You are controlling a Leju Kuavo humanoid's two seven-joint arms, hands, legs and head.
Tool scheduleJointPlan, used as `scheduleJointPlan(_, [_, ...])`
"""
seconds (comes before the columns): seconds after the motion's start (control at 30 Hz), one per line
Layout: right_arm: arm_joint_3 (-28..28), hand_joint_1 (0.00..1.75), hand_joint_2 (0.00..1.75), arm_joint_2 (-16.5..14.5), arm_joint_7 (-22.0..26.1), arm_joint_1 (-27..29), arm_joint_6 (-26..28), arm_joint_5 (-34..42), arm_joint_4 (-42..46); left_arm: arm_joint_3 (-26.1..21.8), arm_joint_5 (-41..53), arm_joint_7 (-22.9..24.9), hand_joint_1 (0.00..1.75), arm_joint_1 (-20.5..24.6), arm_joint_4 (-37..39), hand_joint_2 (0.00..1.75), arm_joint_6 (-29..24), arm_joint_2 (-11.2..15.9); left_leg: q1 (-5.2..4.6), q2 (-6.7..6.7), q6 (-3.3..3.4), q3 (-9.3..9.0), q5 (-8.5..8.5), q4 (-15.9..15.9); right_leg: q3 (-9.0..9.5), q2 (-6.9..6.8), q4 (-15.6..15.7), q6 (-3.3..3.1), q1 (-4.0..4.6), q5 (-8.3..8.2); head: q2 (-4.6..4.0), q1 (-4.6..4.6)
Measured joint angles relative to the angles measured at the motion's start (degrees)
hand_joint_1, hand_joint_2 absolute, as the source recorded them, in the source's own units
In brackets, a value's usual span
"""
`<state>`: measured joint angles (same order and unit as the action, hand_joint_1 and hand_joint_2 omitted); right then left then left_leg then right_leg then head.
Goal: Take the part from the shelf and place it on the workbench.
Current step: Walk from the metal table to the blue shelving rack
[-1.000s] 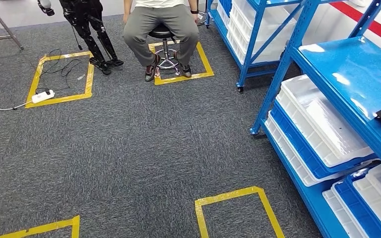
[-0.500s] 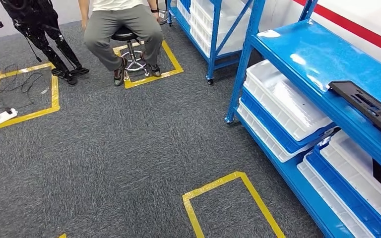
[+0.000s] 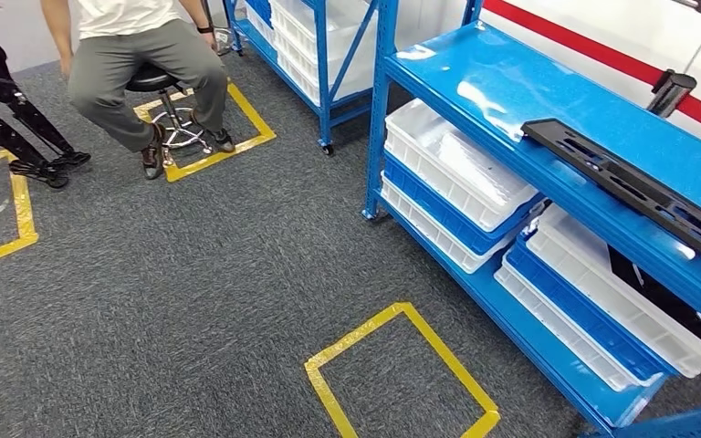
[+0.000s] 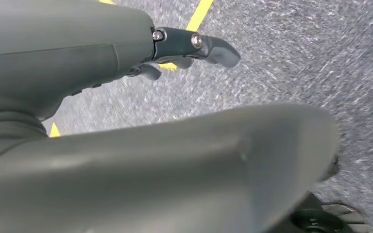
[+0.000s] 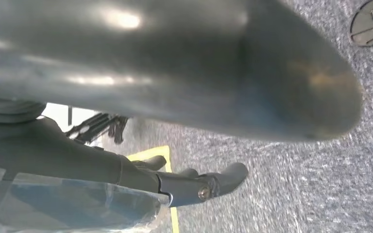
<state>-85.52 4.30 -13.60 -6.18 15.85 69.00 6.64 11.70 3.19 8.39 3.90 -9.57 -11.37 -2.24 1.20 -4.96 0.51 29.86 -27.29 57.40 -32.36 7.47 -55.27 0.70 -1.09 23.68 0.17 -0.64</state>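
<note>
A long black part [image 3: 630,187] with slotted holes lies flat on the top level of the blue shelf [image 3: 502,78] at the right of the head view. Its near end runs off the picture's right edge. My left hand [image 4: 126,126] hangs over the grey carpet with nothing in it, its fingers [image 4: 194,43] held loosely apart. Over the carpet too hangs my right hand [image 5: 175,92], empty, its fingers [image 5: 209,184] loosely extended. Both hands are well away from the shelf.
White trays in blue bins [image 3: 461,173] fill the lower shelf levels; one tray holds another black piece [image 3: 657,290]. A yellow tape square [image 3: 402,374] marks the carpet before the shelf. A person on a stool [image 3: 137,64] sits at the back left, beside a second shelf [image 3: 319,46].
The camera has turned to the right: the person and the floor markings slid left, and the shelf with the black part has come further into view. Nothing on the shelf has moved.
</note>
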Motion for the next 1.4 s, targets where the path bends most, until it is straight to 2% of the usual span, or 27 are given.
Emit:
scheduleJointPlan(0.03, [0.0,0.00,0.00,0.0,0.0,0.1,0.0,0.0,0.0,0.0,0.0,0.0,0.00,0.1,0.0,0.00,0.0,0.0,-0.12,0.78,0.43,0.08,0.22,-0.2,-0.51,0.69,0.1,0.53,0.00,-0.27,0.00,0.01])
scheduleJointPlan(0.07, [0.0,0.00,0.00,0.0,0.0,0.2,0.0,0.0,0.0,0.0,0.0,0.1,0.00,0.2,0.0,0.00,0.0,-0.1,-0.21,1.55,0.98,0.05,0.57,-0.7,-1.00,0.34,-0.2,0.86,0.01,-0.21,0.00,0.04])
scheduleJointPlan(0.1, [0.0,0.00,0.00,0.0,0.0,0.3,0.0,0.0,0.0,0.0,0.0,0.1,0.00,0.2,0.0,0.00,0.0,-0.1,-0.26,2.43,1.62,0.06,1.01,-1.2,-1.85,-0.91,-1.3,0.88,0.15,0.43,0.00,0.19])
scheduleJointPlan(0.13, [0.0,0.00,0.00,0.0,0.0,0.3,0.0,-0.1,0.0,0.0,0.0,0.1,0.00,0.2,0.0,0.00,0.0,-0.1,-0.30,3.35,2.16,0.14,1.42,-1.7,-3.24,-2.66,-3.8,0.66,0.30,1.70,0.00,0.33])
scheduleJointPlan(0.17, [0.0,0.00,0.00,-0.1,0.0,0.2,0.0,-0.1,0.0,0.0,0.0,0.1,0.00,0.1,0.0,0.00,0.0,-0.1,-0.48,4.28,2.51,0.31,1.68,-1.8,-5.03,-4.71,-7.5,0.27,0.31,3.54,0.00,0.47])
scheduleJointPlan(0.2, [0.0,0.00,0.00,-0.2,0.0,0.1,0.0,-0.1,0.0,0.0,0.0,0.2,0.00,0.1,0.0,0.00,0.0,-0.1,-0.67,5.23,2.74,0.59,1.83,-1.9,-7.07,-5.93,-11.9,-0.03,0.36,5.46,0.00,0.60])
scheduleJointPlan(0.23, [0.0,0.00,0.00,-0.2,0.0,0.1,0.0,0.0,0.0,0.0,0.0,0.2,0.00,0.0,0.0,0.00,0.0,0.0,-0.88,6.18,2.81,0.84,1.91,-1.9,-8.73,-6.48,-15.6,-0.07,0.33,6.88,0.00,0.60])
scheduleJointPlan(0.27, [0.0,0.00,0.00,-0.2,0.0,0.1,0.0,0.0,0.0,0.0,0.0,0.3,0.00,0.0,0.0,0.00,0.0,0.0,-1.04,7.10,2.84,1.01,1.98,-1.9,-9.41,-6.74,-17.7,0.11,0.32,7.56,0.00,0.61])
scheduleJointPlan(0.3, [0.0,0.00,0.00,-0.3,0.0,0.2,0.0,0.0,0.0,0.0,0.0,0.3,0.00,0.0,0.0,0.00,0.0,0.0,-1.16,7.96,2.83,1.10,2.04,-1.9,-8.67,-7.00,-17.2,0.44,0.33,7.34,0.00,0.62])
scheduleJointPlan(0.33, [0.0,0.00,0.00,-0.2,0.0,0.2,0.0,0.0,0.0,0.0,0.0,0.3,0.00,0.0,0.0,0.00,0.0,-0.1,-1.25,8.75,2.80,1.11,2.07,-1.9,-6.62,-7.50,-14.3,0.78,0.39,6.41,0.00,0.63])
scheduleJointPlan(0.4, [0.0,0.00,0.00,-0.1,0.0,0.0,0.0,-0.1,0.0,0.0,0.1,0.4,0.00,0.0,0.0,0.00,0.0,-0.2,-1.52,10.02,2.57,1.09,2.05,-1.8,-0.57,-9.72,-4.9,0.93,0.89,4.15,0.00,0.67])
scheduleJointPlan(0.43, [0.0,0.00,0.00,0.0,0.0,-0.1,0.0,-0.3,0.0,0.0,0.1,0.4,0.00,0.1,0.0,0.00,0.0,-0.2,-1.73,10.53,2.32,1.13,2.05,-1.7,1.56,-10.65,-1.5,0.66,1.21,3.36,0.00,0.62])
scheduleJointPlan(0.5, [-0.1,0.00,0.00,0.1,0.0,-0.1,-0.1,-0.5,0.0,0.0,0.1,0.2,0.00,0.2,0.0,0.00,0.0,-0.3,-2.15,11.41,1.78,1.23,2.10,-1.6,2.89,-11.03,1.2,0.02,1.63,2.67,0.00,0.51])
scheduleJointPlan(0.53, [-0.1,0.00,0.00,0.1,0.0,0.1,-0.2,-0.6,0.0,0.0,0.1,0.0,0.00,0.3,0.0,0.00,-0.1,-0.3,-2.21,11.72,1.90,1.22,1.99,-1.5,2.76,-10.78,1.2,-0.12,1.41,2.44,0.00,0.41])
scheduleJointPlan(0.57, [-0.1,0.00,0.00,0.1,0.1,0.2,-0.3,-0.6,0.0,0.0,0.0,-0.3,0.00,0.4,0.0,0.00,-0.3,-0.3,-2.20,11.83,2.28,1.25,2.01,-1.5,2.78,-10.62,1.3,-0.13,1.21,2.32,0.00,0.37])
scheduleJointPlan(0.63, [-0.1,0.00,0.00,0.1,0.1,0.4,-0.6,-0.5,0.0,0.0,-0.1,-0.8,0.00,0.4,0.0,0.00,-0.8,-0.2,-2.00,11.74,2.54,1.42,2.06,-1.4,3.01,-10.56,1.4,-0.09,0.94,2.19,0.00,0.31])
scheduleJointPlan(0.73, [-0.1,0.00,0.00,0.1,0.1,0.4,-0.6,-0.4,0.0,-0.1,-0.4,-1.6,0.00,0.4,0.0,0.00,-2.2,-0.2,-1.70,11.55,1.73,1.66,2.50,-1.4,2.70,-10.60,1.3,-0.28,1.17,2.08,0.00,0.26])
scheduleJointPlan(0.93, [-0.1,0.00,0.00,-0.2,0.1,0.3,-0.6,-0.4,0.0,-0.6,-1.0,-2.7,0.00,0.3,0.0,0.00,-4.4,0.3,-1.73,11.31,1.87,1.96,2.44,-1.2,2.64,-10.92,1.2,-0.25,1.07,2.01,0.00,0.25])
scheduleJointPlan(1.03, [-0.1,0.00,0.00,-0.3,0.1,0.2,-0.6,-0.4,0.0,-0.9,-1.0,-2.8,0.00,0.3,0.0,0.00,-4.7,0.5,-1.56,10.91,2.23,1.72,2.75,-1.9,2.63,-11.02,1.2,-0.03,1.18,2.10,0.00,0.27])
scheduleJointPlan(1.1, [-0.1,0.00,0.00,-0.2,0.1,0.2,-0.6,-0.4,0.0,-1.0,-1.0,-2.8,0.00,0.4,0.0,0.00,-4.7,0.4,-1.15,10.55,2.70,1.28,3.38,-2.9,1.20,-9.70,-1.8,-0.12,1.13,3.75,0.00,0.38])
scheduleJointPlan(1.17, [-0.1,0.00,0.00,-0.2,0.1,0.3,-0.6,-0.4,0.0,-1.1,-1.0,-2.8,0.00,0.5,0.0,0.00,-4.6,0.3,-0.93,10.12,2.95,1.39,3.69,-3.2,-2.77,-8.18,-9.8,-0.37,0.69,7.22,0.00,0.50])
scheduleJointPlan(1.23, [-0.1,0.00,0.00,-0.2,0.1,0.4,-0.6,-0.4,0.0,-1.1,-1.0,-2.8,0.00,0.5,0.0,0.00,-4.5,0.3,-0.91,9.66,2.88,1.59,3.74,-3.2,-6.07,-7.79,-16.3,0.13,0.20,9.28,0.00,0.52])
scheduleJointPlan(1.27, [-0.1,0.00,0.00,-0.2,0.1,0.5,-0.6,-0.4,0.0,-1.1,-0.9,-2.9,0.00,0.4,0.0,0.00,-4.4,0.3,-0.85,9.49,2.74,1.56,3.74,-3.1,-6.07,-7.79,-16.2,0.74,-0.03,8.85,0.00,0.51])
scheduleJointPlan(1.3, [-0.1,0.00,0.00,-0.1,0.1,0.5,-0.6,-0.4,0.0,-1.1,-0.9,-2.9,0.00,0.4,0.0,0.00,-4.4,0.2,-0.75,9.35,2.51,1.46,3.66,-3.1,-4.71,-7.86,-13.4,1.50,-0.28,7.44,0.00,0.52])
scheduleJointPlan(1.33, [-0.1,0.00,0.00,-0.1,0.1,0.5,-0.6,-0.4,0.0,-1.1,-1.0,-3.0,0.00,0.3,0.0,0.00,-4.4,0.2,-0.64,9.24,2.19,1.31,3.55,-3.0,-2.51,-8.14,-8.8,2.21,-0.51,5.58,0.00,0.53])
scheduleJointPlan(1.37, [-0.1,0.00,0.00,-0.1,0.1,0.5,-0.6,-0.5,0.0,-1.1,-1.0,-3.1,0.00,0.3,0.0,0.00,-4.4,0.2,-0.64,9.19,1.76,1.18,3.38,-2.9,-0.41,-8.60,-4.3,2.58,-0.58,3.92,0.00,0.54])
scheduleJointPlan(1.4, [-0.1,0.00,0.00,0.0,0.0,0.4,-0.6,-0.5,0.0,-1.1,-1.1,-3.2,0.00,0.3,0.0,0.00,-4.4,0.2,-0.66,9.20,1.28,1.08,3.19,-2.9,1.24,-8.88,-0.8,2.54,-0.49,2.71,0.00,0.53])
